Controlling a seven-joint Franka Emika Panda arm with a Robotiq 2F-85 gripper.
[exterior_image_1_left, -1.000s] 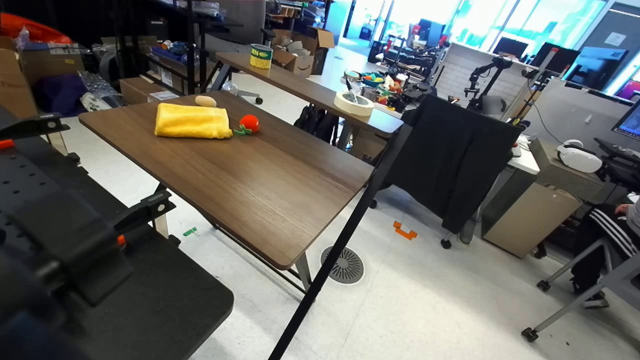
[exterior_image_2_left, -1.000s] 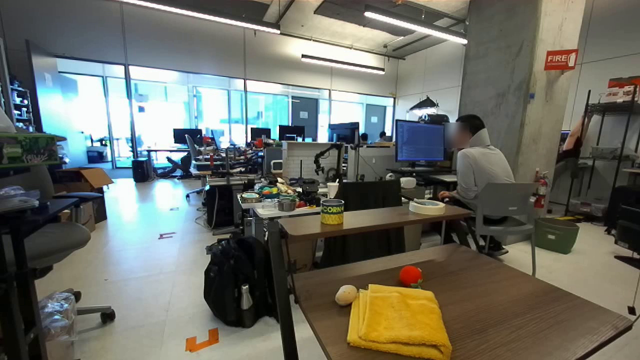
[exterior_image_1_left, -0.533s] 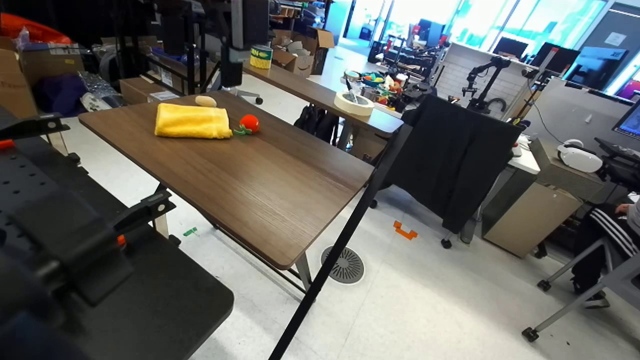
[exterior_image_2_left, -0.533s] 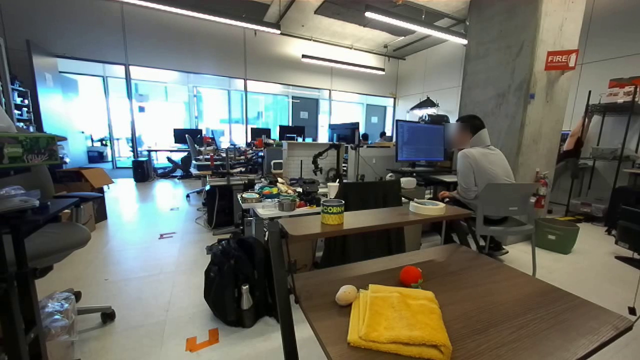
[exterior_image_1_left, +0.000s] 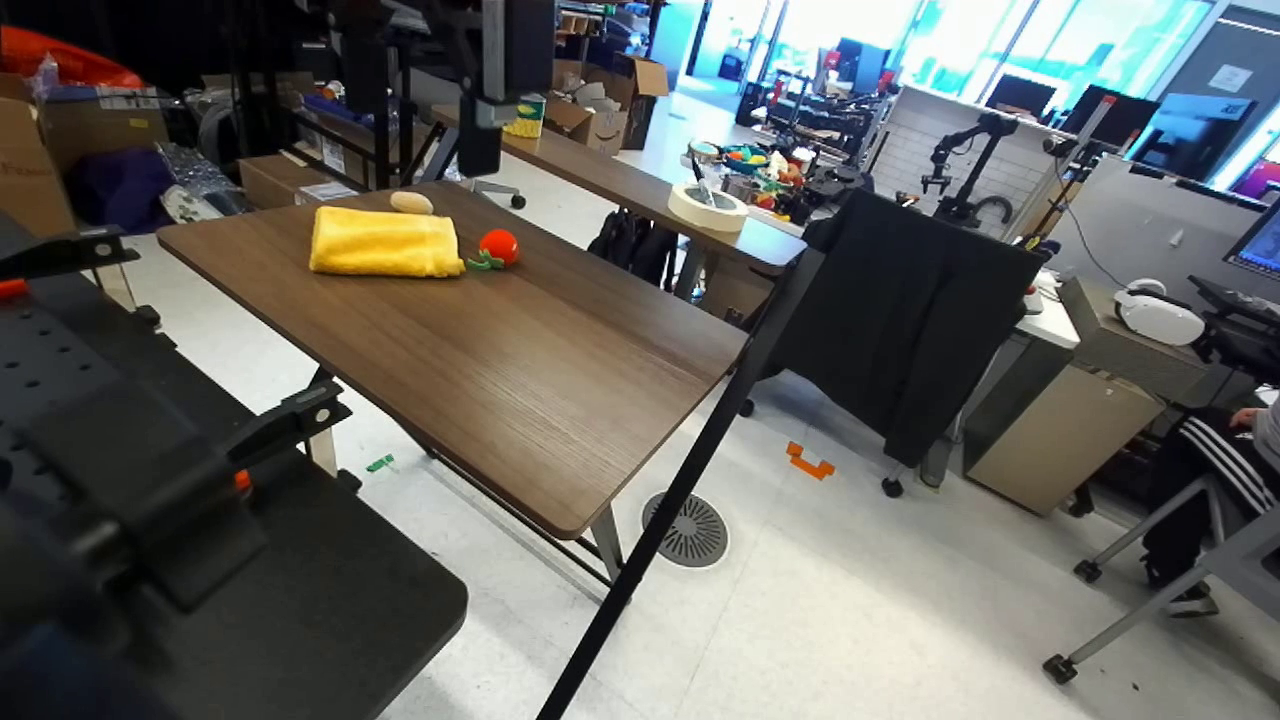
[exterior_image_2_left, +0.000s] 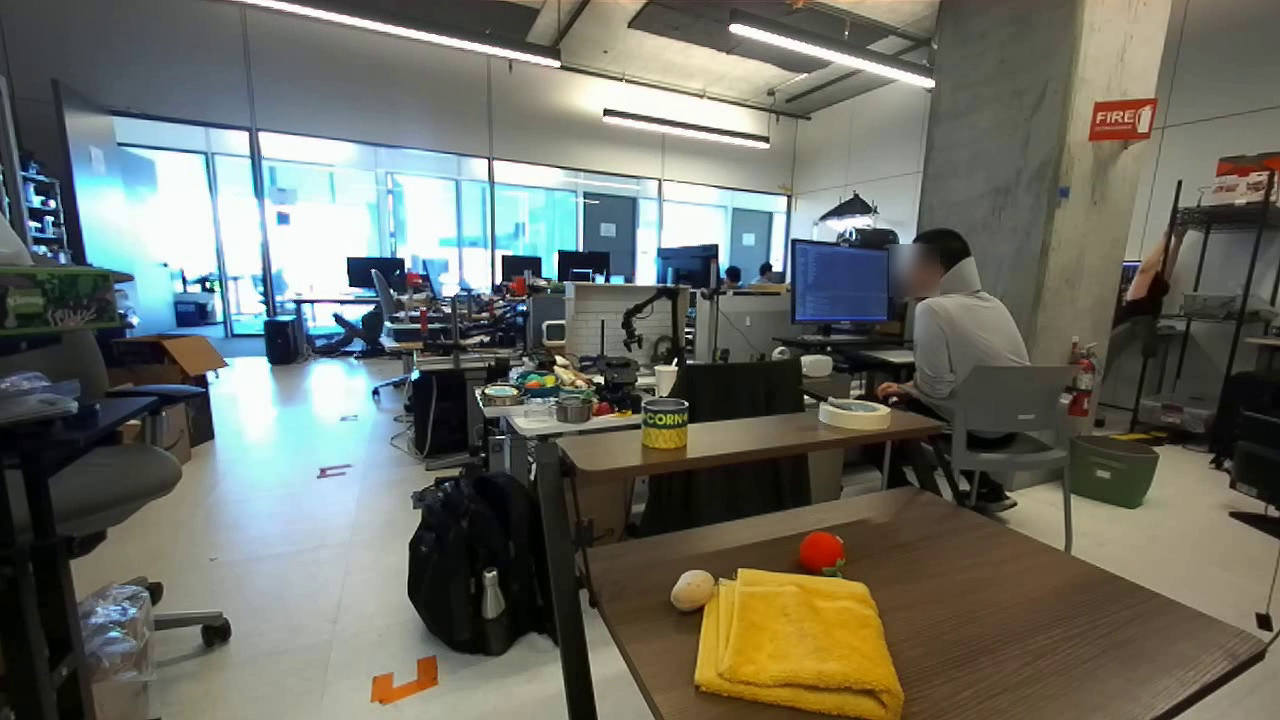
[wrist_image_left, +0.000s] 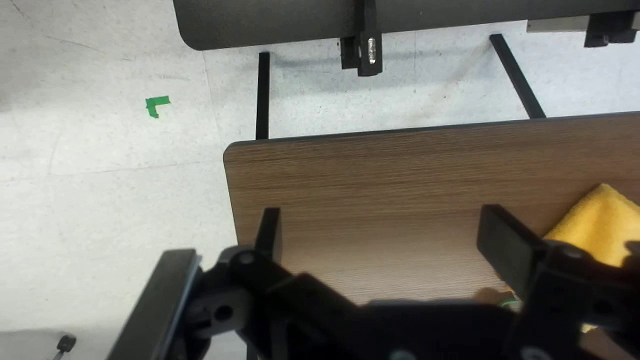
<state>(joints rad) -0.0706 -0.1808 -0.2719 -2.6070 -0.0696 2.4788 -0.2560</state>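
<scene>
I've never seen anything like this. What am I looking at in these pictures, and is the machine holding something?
It's a robot arm ending in a gripper, a kind of mechanical hand. Two pictures come from cameras standing in the room. The third comes from a camera on the arm's wrist, looking down past its two dark fingers. On the brown table lie a folded yellow towel, a pale egg-shaped thing and a red tomato-like ball. On the narrow shelf beyond it, in both exterior views, stand a corn can and a pale round thing. The gripper is open; nothing shows between its fingers.
</scene>
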